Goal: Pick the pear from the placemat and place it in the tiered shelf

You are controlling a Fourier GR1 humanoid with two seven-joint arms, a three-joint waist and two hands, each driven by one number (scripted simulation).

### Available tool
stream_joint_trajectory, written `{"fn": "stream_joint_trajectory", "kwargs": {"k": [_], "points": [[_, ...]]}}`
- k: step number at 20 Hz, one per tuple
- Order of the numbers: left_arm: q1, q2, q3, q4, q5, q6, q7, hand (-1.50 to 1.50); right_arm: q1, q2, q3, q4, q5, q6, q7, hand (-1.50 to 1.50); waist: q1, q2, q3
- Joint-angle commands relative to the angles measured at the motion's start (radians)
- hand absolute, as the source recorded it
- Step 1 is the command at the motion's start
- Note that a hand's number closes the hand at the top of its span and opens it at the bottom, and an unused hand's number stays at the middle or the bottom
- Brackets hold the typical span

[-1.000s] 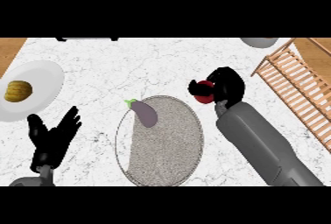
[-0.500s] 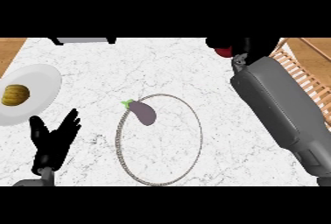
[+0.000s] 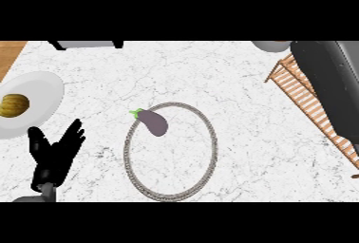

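No pear near left hand (image 3: 54, 152) — unseen

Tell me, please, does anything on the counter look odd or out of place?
Yes. The round placemat holds a purple eggplant at its upper left, and no pear shows on it. The right forearm lies over the wooden shelf; its robot hand is out of view.

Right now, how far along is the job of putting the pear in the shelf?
Pick looks done: the placemat holds only an eggplant, no pear. In hand: the right forearm reaches over the shelf, but the right hand is out of view, so placing is unconfirmed. The left hand rests open at lower left.
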Motion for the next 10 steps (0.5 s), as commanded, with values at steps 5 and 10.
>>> {"fn": "stream_joint_trajectory", "kwargs": {"k": [5, 10], "points": [[0.026, 0.003, -0.006, -0.032, 0.001, -0.01, 0.021, 0.0, -0.073, -0.135, -0.139, -0.105, 0.04, 0.246, 0.203, 1.5, 0.013, 0.006, 0.001], [-0.016, -0.03, -0.024, -0.032, -0.015, 0.013, 0.037, 0.0, -0.033, -0.199, -0.214, -0.118, 0.028, 0.309, 0.135, 1.5, 0.024, 0.017, 0.001]]}}
